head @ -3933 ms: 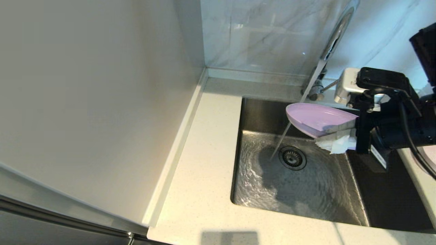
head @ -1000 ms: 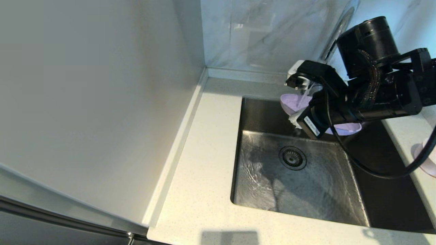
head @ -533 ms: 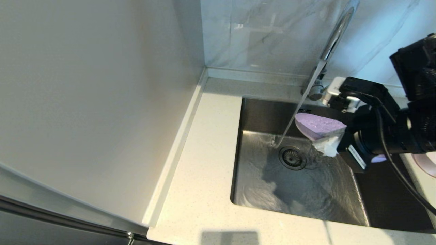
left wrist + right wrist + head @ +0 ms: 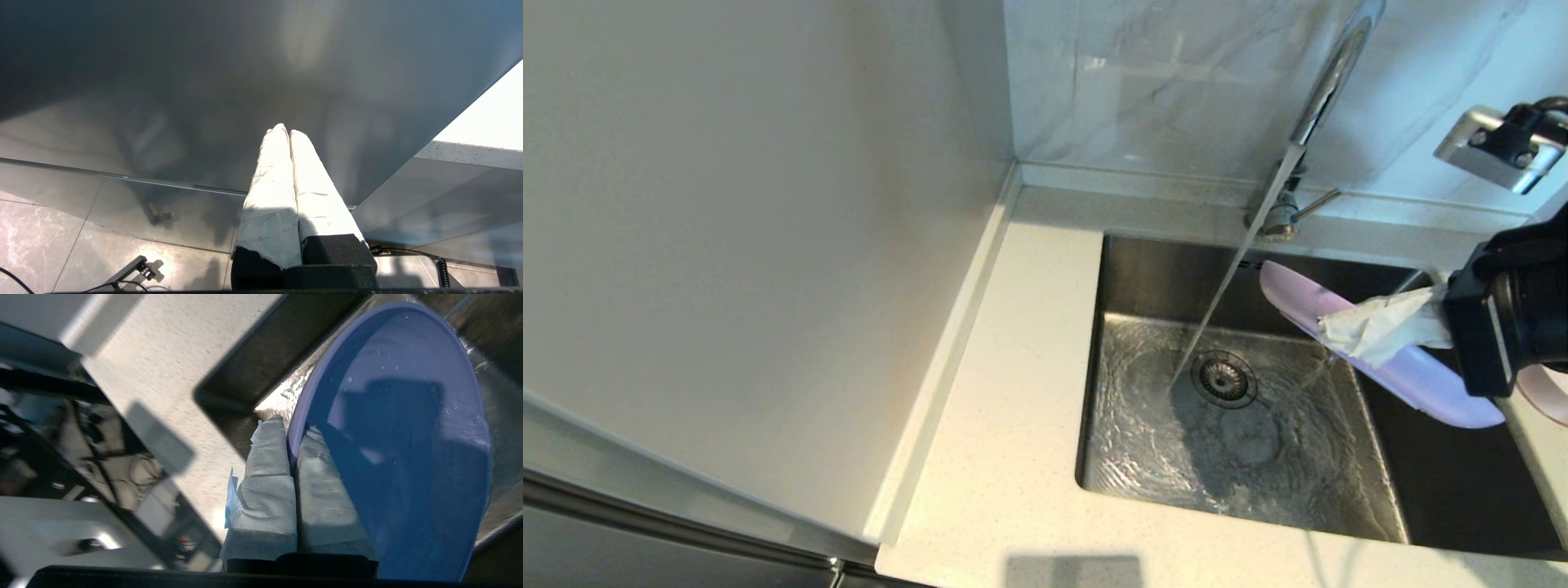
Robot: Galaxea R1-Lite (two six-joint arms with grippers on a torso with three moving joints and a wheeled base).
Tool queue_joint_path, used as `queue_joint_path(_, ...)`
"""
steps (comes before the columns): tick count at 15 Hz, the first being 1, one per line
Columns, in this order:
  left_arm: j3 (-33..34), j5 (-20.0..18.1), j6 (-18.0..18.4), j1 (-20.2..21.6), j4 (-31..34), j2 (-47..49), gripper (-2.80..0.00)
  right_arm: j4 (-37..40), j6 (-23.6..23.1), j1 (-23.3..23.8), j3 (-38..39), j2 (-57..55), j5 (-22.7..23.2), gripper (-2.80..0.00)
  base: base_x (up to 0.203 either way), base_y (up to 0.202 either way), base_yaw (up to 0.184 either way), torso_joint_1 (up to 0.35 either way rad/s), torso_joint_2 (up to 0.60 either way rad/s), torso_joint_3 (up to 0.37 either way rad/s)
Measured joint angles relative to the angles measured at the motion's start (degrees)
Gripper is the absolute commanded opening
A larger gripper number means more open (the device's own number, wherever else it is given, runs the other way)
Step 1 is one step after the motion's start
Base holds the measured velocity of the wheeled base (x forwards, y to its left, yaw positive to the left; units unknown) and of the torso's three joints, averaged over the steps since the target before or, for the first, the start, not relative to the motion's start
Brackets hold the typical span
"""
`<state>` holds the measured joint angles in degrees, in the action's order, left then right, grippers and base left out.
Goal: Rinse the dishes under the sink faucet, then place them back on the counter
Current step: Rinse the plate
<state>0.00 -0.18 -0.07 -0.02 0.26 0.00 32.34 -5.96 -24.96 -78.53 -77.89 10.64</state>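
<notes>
The sink [image 4: 1143, 269] sat sunk in the counter [image 4: 1013, 408], with the faucet [image 4: 1319, 90] behind it. The plate [image 4: 1413, 371] hung tilted over the sink's right side, right of the drain strainer [image 4: 1223, 378].

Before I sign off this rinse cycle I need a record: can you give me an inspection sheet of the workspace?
Surface: cream counter, bare where visible.
Job's things: lilac plate tilted over the sink, beside the running stream from the faucet; pink dish at the right edge.
Clutter: nothing seen.
Grippers: right gripper shut on the plate's rim; left gripper shut, empty, parked above counter height.
Cables: nothing seen on the counter.
Surroundings: marble backsplash.
</notes>
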Motion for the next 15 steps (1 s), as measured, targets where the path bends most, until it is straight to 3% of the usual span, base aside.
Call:
queue_joint_path(5,0.0,0.0,0.0,0.0,0.0,0.0,-2.80,5.6,18.6,8.5,-7.0,0.2,11.5,-2.80,0.000,0.000,0.000,0.000,0.00,0.000)
queue_joint_path(10,0.0,0.0,0.0,0.0,0.0,0.0,-2.80,5.4,30.6,12.9,-10.9,-2.5,15.3,-2.80,0.000,0.000,0.000,0.000,0.00,0.000)
queue_joint_path(12,0.0,0.0,0.0,0.0,0.0,0.0,-2.80,4.3,37.9,13.9,-13.7,-4.8,16.2,-2.80,0.000,0.000,0.000,0.000,0.00,0.000)
queue_joint_path(15,0.0,0.0,0.0,0.0,0.0,0.0,-2.80,-2.0,49.5,19.7,-15.3,-7.9,23.0,-2.80,0.000,0.000,0.000,0.000,0.00,0.000)
